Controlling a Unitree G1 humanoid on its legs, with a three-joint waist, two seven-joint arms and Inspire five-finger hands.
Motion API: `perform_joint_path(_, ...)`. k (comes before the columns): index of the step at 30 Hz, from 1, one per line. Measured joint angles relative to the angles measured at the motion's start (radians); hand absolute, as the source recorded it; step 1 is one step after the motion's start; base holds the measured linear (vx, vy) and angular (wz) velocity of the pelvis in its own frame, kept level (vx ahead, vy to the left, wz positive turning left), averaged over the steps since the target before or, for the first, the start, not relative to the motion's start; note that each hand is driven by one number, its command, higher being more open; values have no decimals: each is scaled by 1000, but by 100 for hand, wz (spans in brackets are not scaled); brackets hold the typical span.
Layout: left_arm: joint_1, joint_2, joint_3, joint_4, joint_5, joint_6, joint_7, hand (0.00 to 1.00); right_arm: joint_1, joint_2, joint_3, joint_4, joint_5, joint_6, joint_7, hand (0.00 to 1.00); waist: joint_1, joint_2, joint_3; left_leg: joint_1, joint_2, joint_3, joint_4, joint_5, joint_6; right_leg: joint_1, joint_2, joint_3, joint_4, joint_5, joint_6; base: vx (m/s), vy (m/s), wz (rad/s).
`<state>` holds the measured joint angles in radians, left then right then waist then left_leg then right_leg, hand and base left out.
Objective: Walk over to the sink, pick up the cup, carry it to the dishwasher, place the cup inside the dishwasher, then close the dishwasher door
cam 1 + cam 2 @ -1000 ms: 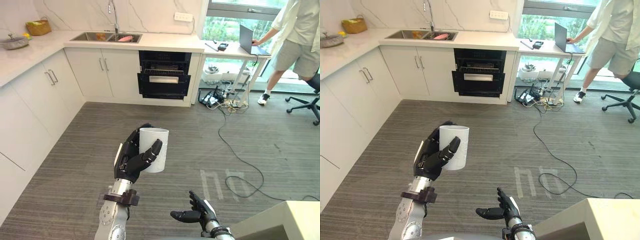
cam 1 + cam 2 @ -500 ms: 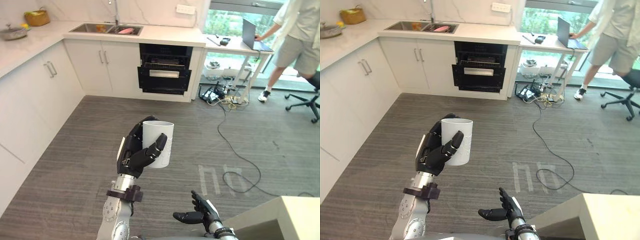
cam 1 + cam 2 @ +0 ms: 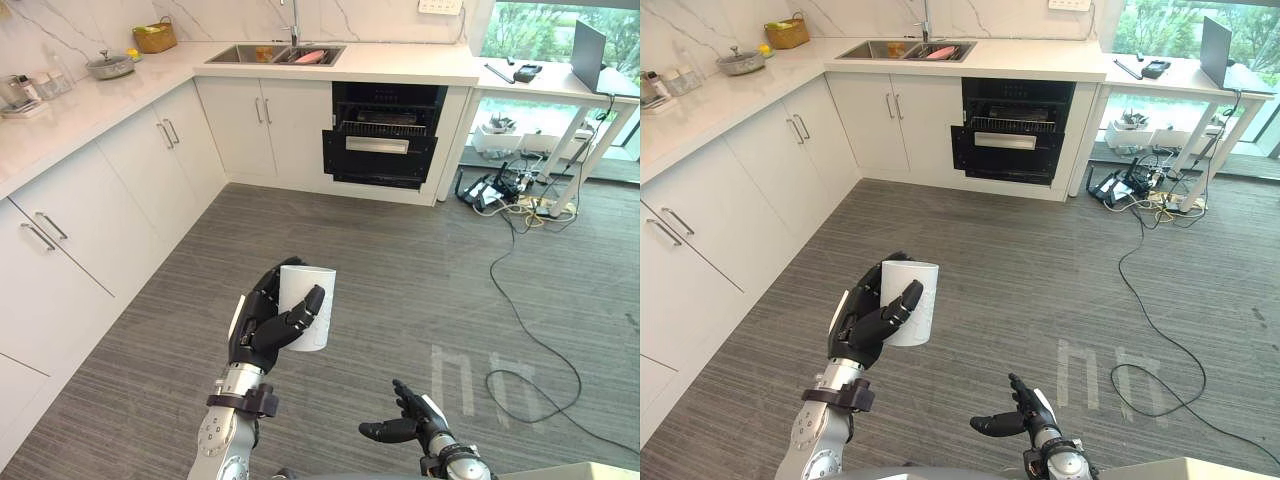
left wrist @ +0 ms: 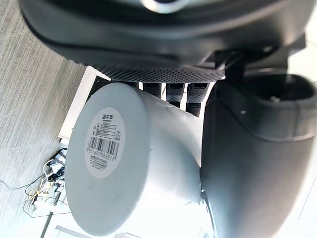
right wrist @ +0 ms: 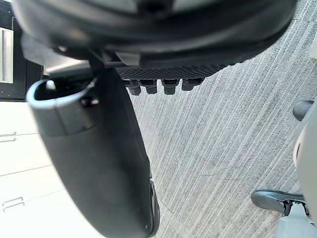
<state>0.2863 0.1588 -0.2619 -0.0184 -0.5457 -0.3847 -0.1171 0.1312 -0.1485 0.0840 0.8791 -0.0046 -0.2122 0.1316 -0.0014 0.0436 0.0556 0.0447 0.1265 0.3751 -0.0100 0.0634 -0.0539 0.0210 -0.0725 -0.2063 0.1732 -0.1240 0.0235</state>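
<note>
The plain white cylindrical cup [image 3: 304, 308] stands upright in the left hand's [image 3: 258, 328] curled fingers, over the grey floor [image 3: 420, 290], well apart from the black built-in dishwasher [image 3: 385, 140]. The grip seems side-on only, so a walking jolt could slip it. The right hand [image 3: 415, 425] hangs open.

Sink [image 3: 240, 54] set in far counter [image 3: 400, 68], dishwasher [image 3: 388, 145] below & just right of it, basket [image 3: 154, 38] & pot [image 3: 109, 66] far left, desk [image 3: 560, 85] w/ laptop [image 3: 588, 55] far right, cup [image 3: 305, 308] near-centre in left hand [image 3: 262, 325], right hand [image 3: 410, 425] nearer, to its right.
</note>
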Motion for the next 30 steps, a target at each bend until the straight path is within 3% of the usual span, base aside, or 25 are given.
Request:
perform_joint_path(10, -1, 1, 42, 60, 14, 12, -1, 0, 85, 17, -98, -38, 25, -3, -24, 100, -26, -2, -6, 43, -11, -12, -77, 31, -6, 70, 21, -32, -111, 40, -1, 39, 1, 5)
perform_joint_path(20, 45, -7, 60, 65, 16, 40, 7, 0, 116, 59, -94, -125, 18, -7, -47, 100, -12, -2, -5, 60, -12, -42, -83, 30, -8, 107, 16, -65, -114, 33, 5, -12, 7, 10)
perform_joint_path(30, 123, -22, 118, 65, 17, 51, 7, 0, 155, 62, -95, -228, 11, -18, -31, 100, 14, -16, 2, 55, -49, -89, -77, 20, 9, 94, -33, -102, -37, -17, 28, 26, 36, 15)
